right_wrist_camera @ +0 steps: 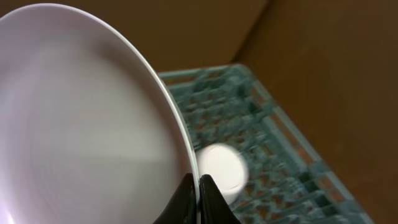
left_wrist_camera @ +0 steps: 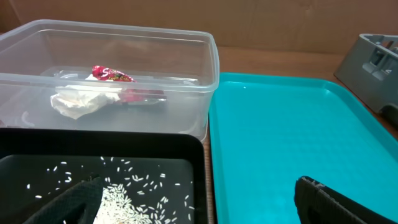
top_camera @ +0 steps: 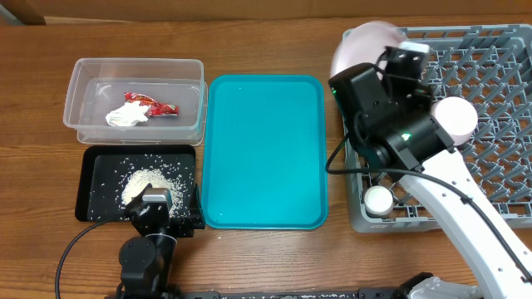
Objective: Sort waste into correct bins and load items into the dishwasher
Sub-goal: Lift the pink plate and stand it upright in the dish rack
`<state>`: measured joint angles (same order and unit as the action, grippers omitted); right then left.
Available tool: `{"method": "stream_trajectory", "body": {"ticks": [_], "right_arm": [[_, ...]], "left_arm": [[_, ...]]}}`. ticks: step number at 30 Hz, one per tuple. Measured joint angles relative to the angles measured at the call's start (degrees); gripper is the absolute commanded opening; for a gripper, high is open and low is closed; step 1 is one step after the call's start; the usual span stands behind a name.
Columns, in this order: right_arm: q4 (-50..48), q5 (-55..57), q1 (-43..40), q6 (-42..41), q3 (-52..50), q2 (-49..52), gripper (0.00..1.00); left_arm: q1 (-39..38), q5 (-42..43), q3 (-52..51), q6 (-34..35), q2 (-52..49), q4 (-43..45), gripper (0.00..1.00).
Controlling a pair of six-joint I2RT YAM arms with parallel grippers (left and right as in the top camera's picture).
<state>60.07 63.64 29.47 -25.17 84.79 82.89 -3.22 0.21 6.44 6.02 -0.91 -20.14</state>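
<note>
Wooden tabletop [top_camera: 249,257], grey pegged plastic dish rack [top_camera: 499,108] at right. Pinched between right fingers [right_wrist_camera: 214,205]: rim of large round white plate [right_wrist_camera: 81,124], tilted over rack's far-left corner; left fingers [left_wrist_camera: 336,202] spread.

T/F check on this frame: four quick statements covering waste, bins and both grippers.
1. The red wrapper lies in the clear tub. True.
2. The rice scraps are on the teal tray. False: they lie in the black tray.
3. The right gripper is shut on the rim of the plate. True.
4. The left gripper holds the tissue. False: it is open and holds nothing, above the black tray; the tissue lies in the clear tub.
</note>
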Motion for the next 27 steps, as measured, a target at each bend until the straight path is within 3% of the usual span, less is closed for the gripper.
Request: {"method": "stream_trajectory", "body": {"ticks": [7,14,23,27], "right_arm": [[-6.45,9.77,-10.21,2.93,0.0,2.93,0.04],[-14.64,7.39,-17.4,11.82,0.0,11.06,0.04],[-25.68,4.96,-18.21,24.44,0.0,21.64,0.04],[-27.36,4.0,-18.16,28.57,-0.02,24.61,0.13]], "left_arm": [[0.0,0.0,0.0,0.0,0.0,-0.02,1.0],[0.0,0.0,0.0,0.0,0.0,-0.02,1.0],[0.0,0.0,0.0,0.0,0.0,-0.02,1.0],[0.0,0.0,0.0,0.0,0.0,-0.02,1.0]]}}
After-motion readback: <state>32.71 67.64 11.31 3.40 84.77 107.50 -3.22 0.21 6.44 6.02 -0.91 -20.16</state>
